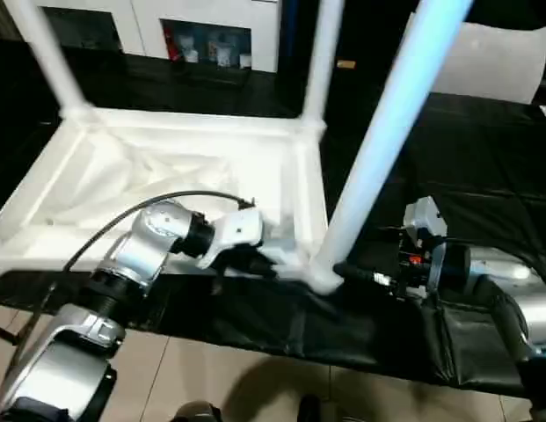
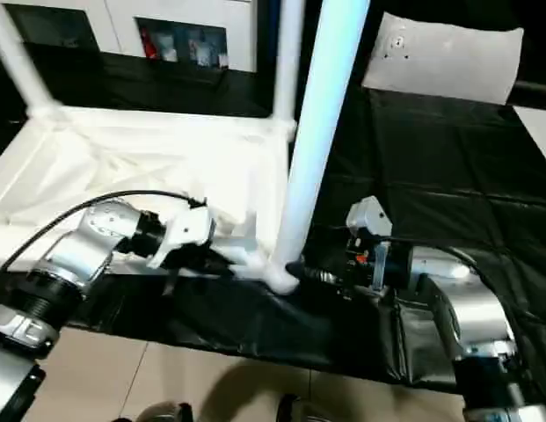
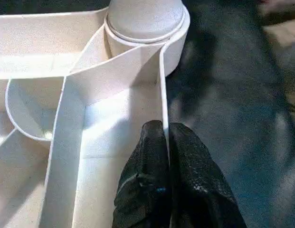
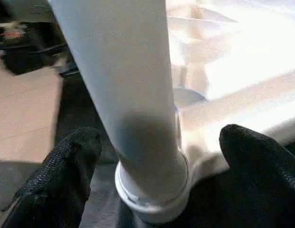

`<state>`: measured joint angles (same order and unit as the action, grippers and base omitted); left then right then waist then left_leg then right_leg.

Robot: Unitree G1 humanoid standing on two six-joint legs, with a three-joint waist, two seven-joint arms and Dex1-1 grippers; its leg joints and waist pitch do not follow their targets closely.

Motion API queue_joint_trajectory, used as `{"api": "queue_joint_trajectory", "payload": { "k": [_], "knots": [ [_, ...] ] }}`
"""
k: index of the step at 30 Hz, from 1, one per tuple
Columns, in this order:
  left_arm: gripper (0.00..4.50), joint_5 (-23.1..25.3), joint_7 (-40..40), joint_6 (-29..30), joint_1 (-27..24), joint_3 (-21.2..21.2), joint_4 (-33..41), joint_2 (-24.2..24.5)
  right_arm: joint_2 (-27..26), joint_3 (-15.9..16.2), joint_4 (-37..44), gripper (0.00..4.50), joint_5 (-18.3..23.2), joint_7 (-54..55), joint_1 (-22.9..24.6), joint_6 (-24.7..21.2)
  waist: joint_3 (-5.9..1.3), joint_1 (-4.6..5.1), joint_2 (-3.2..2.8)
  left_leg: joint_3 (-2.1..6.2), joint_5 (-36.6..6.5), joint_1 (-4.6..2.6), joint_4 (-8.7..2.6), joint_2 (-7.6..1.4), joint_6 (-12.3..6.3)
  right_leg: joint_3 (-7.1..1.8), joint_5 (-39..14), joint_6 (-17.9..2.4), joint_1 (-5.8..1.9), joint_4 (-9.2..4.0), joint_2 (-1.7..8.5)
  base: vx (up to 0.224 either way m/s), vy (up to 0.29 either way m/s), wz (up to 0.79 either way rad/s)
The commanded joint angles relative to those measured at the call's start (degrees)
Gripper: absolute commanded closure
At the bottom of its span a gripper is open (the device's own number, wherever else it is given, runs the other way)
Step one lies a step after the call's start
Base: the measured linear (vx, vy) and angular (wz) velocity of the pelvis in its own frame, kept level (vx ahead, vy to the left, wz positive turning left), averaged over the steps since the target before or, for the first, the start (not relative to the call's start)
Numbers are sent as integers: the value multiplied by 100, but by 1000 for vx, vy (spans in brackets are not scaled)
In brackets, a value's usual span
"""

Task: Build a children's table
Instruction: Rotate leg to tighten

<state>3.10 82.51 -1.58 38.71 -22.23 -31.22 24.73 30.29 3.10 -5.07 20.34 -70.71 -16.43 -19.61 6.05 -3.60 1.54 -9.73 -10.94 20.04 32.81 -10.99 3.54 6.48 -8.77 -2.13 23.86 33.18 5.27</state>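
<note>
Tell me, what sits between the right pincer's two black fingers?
In the right wrist view, a white table leg stands between the open right pincer's fingers, seated in the tabletop's corner socket.

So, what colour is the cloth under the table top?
Black; the cloth shows best in the right eye view.

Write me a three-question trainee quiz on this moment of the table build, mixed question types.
1. True or false: the left end effector is pinching the rim of the tabletop.
2. How many legs stand in corner sockets? A) one B) three C) four
3. Fill in: the right end effector's fingers sit either side of the near ____, apart from it.

Key
1. True; its fingers are closed on the thin side wall.
2. B; two far legs and the near one.
3. leg
</note>
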Motion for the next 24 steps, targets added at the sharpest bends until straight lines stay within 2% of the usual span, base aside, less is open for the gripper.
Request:
{"api": "queue_joint_trajectory", "payload": {
  "k": [1, 3, 6, 9, 12, 24],
  "knots": [
    [450, 205, 373, -131, -40, -414, -77, 46, 122, 151, 16, 49, 92, -348, -60, 32, -440, -10, 58, 2, -630, -1, -315, -237, -585, -361, -1408, -1144, -377, -330, 350, 0, 0, 0],
    [450, 198, 466, -198, -26, -458, -94, 69, 131, 262, 2, 68, 135, -516, -97, 26, -444, -22, 47, 7, -544, 21, -310, -240, -616, -358, -1253, -1190, -387, -302, 354, 0, 0, 0],
    [450, 199, 576, -272, -15, -515, -92, 104, 115, 439, -109, 92, 83, -680, -195, 80, -443, -21, 70, 4, -503, 35, -306, -227, -634, -355, -1199, -1209, -396, -293, 351, 0, 0, 0],
    [450, 202, 647, -319, -14, -532, -97, 125, 96, 489, -243, 127, 65, -791, -279, 141, -433, -34, 71, -1, -555, 26, -307, -226, -587, -359, -1399, -1163, -387, -314, 361, 0, 0, 0],
    [450, 211, 736, -393, -14, -542, -112, 164, 84, 568, -419, 139, 76, -1031, -426, 156, -436, -40, 85, -2, -541, 28, -306, -226, -578, -354, -1368, -1172, -388, -300, 350, 0, 0, 0],
    [450, 231, 648, -473, -12, -501, -213, 147, 73, 691, -455, 232, 134, -1218, -475, 121, -414, -76, 75, -4, -576, 23, -315, -229, -538, -358, -1519, -1092, -376, -325, 349, 0, 0, 0]
  ]
}}
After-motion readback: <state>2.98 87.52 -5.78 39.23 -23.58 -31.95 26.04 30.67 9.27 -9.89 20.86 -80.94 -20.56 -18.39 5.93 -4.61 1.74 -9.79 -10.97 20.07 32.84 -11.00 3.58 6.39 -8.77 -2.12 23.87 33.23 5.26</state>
